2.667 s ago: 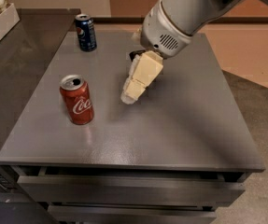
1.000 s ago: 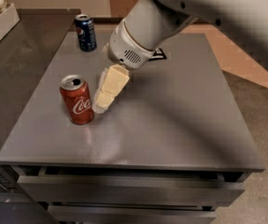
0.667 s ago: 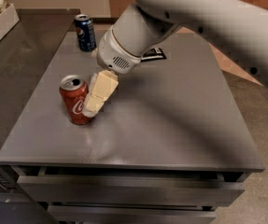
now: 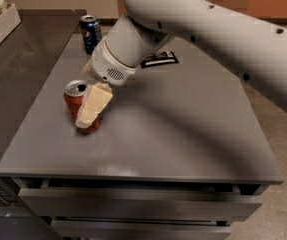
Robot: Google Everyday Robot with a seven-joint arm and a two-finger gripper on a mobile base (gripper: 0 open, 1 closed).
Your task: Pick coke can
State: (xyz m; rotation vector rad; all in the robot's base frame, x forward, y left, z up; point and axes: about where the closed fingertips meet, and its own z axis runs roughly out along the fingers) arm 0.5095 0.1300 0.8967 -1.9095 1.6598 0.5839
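the red coke can (image 4: pixel 72 103) stands upright on the grey counter (image 4: pixel 183 134), toward its left side and a little back from the front edge, with its silver top in view. the claw (image 4: pixel 88 115) is down at the can – its cream-coloured part lies across the can's right front, covering much of the label, with the tip near the can's base. whether the claw is open or closed on the can cannot be told from this angle. the round white wrist (image 4: pixel 114 59) sits just above and behind the can, and the thick white arm (image 4: pixel 218 29) runs from it up and to the right, out of view. a dark blue can (image 4: pixel 90 33) stands upright near the counter's back left corner, well apart from the red one. a small black label (image 4: pixel 159 59) lies flat on the counter by the wrist – partly hidden by it. a pale tray (image 4: pixel 0 26) sits at the far left, and drawer fronts (image 4: pixel 133 204) show below the counter's front edge.
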